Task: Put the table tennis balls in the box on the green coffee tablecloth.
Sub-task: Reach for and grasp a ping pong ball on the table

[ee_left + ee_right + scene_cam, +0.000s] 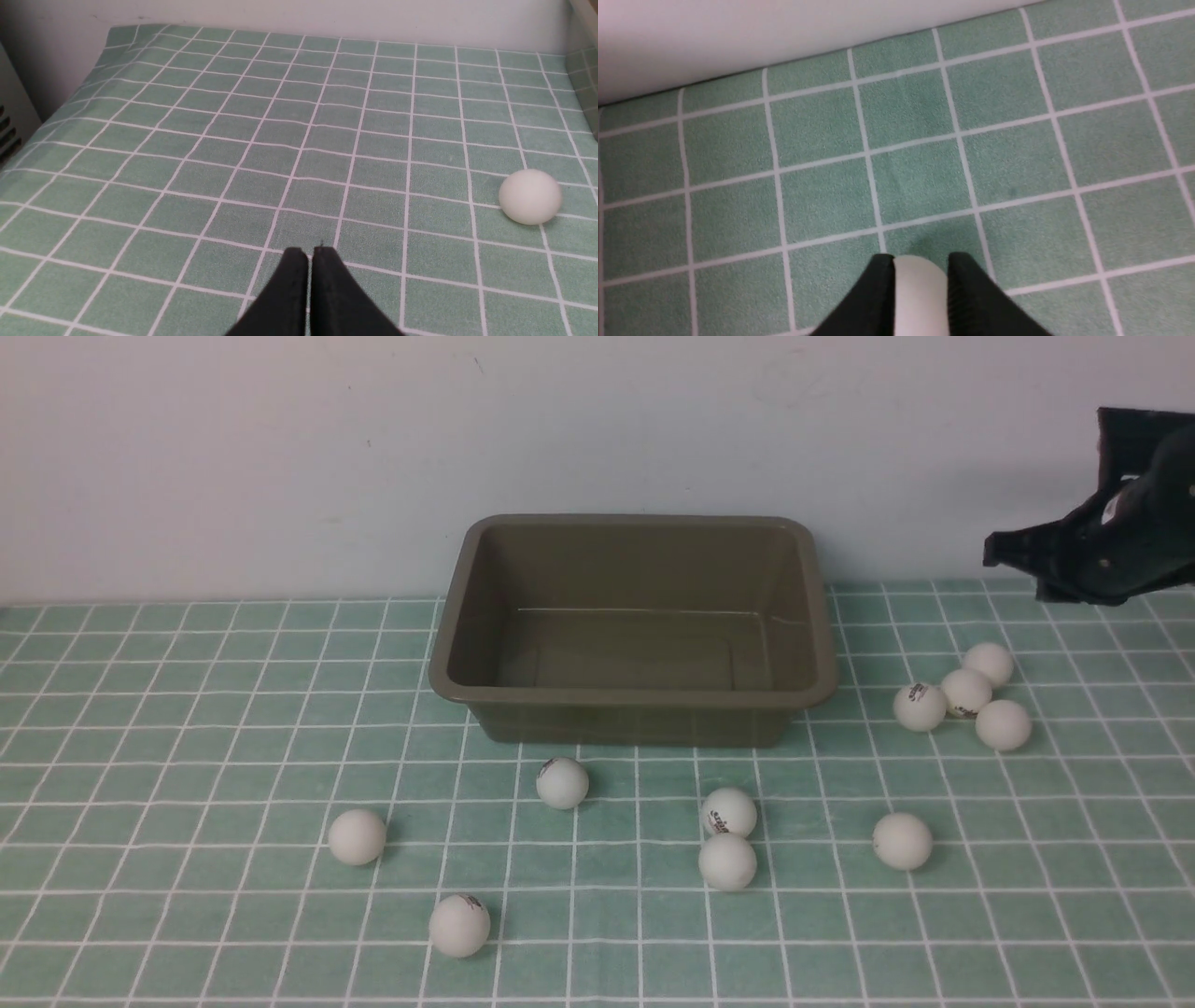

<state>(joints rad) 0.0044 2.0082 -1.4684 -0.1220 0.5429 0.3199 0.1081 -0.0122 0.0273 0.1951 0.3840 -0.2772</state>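
The olive-brown box stands empty at the back middle of the green checked tablecloth. Several white table tennis balls lie on the cloth: a cluster right of the box, a touching pair in front of it, and single ones. My right gripper hangs above the cloth to the right of the box, slightly open and opening, with nothing between its fingers. My left gripper is shut and empty over bare cloth, with one ball off to its side. It is outside the front view.
A pale wall runs directly behind the cloth and box. The cloth's left edge drops off beside a grey object.
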